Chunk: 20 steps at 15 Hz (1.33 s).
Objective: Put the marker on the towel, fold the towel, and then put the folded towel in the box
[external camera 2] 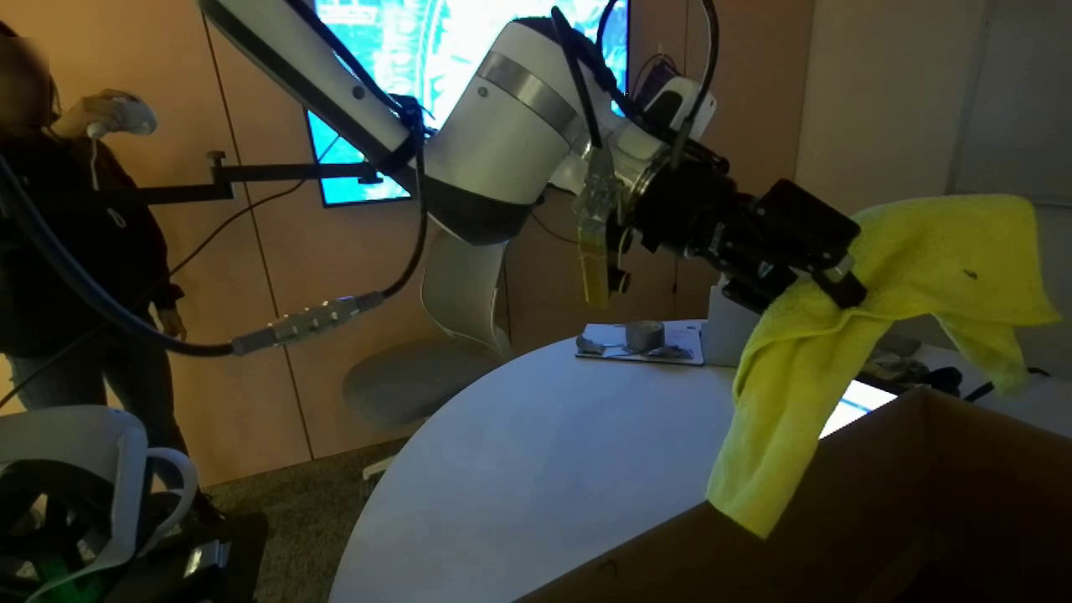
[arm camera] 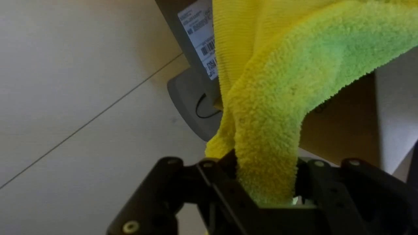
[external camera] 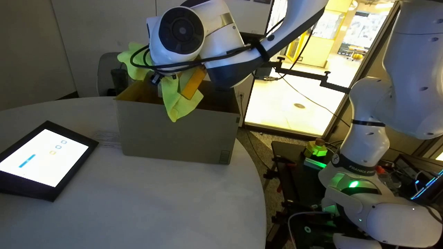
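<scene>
The yellow towel hangs over the box, draped in loose folds. It shows in both exterior views [external camera: 174,103] [external camera 2: 779,394] and fills the middle of the wrist view [arm camera: 271,107]. My gripper [external camera 2: 808,293] is shut on the towel, with a bunched part pinched between its fingers in the wrist view [arm camera: 264,173]. In an exterior view the arm hides most of the gripper. The open cardboard box [external camera: 176,136] stands on the table below the towel; its wall also shows in an exterior view [external camera 2: 804,528] and in the wrist view [arm camera: 346,130]. The marker is hidden or out of view.
The box stands on a round white table [external camera: 155,207]. A tablet [external camera: 45,159] with a lit screen lies beside the box. A tape roll [external camera 2: 645,335] sits on a white board near the table's edge. A chair [external camera 2: 419,377] and a person [external camera 2: 75,226] are beyond the table.
</scene>
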Tool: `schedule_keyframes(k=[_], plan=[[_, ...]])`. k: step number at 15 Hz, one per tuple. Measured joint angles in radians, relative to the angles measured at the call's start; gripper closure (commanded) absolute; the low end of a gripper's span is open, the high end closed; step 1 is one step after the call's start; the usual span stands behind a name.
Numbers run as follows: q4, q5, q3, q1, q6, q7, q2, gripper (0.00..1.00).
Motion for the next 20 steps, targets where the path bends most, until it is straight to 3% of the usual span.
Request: schedule_keyframes(k=[10,16,17,18,20], plan=[[-0.109,0.005,0.023,-0.225,-0.022,0.087,0.030,0.91],[-0.134,0.098,0.030,-0.320,0.207,0.048,0.115,0.90],[-0.134,0.125,0.030,-0.333,0.250,0.011,0.116,0.86],[-0.135,0.151,0.030,-0.346,0.285,-0.018,0.117,0.64],[-0.135,0.204,0.030,-0.364,0.335,-0.069,0.123,0.60]])
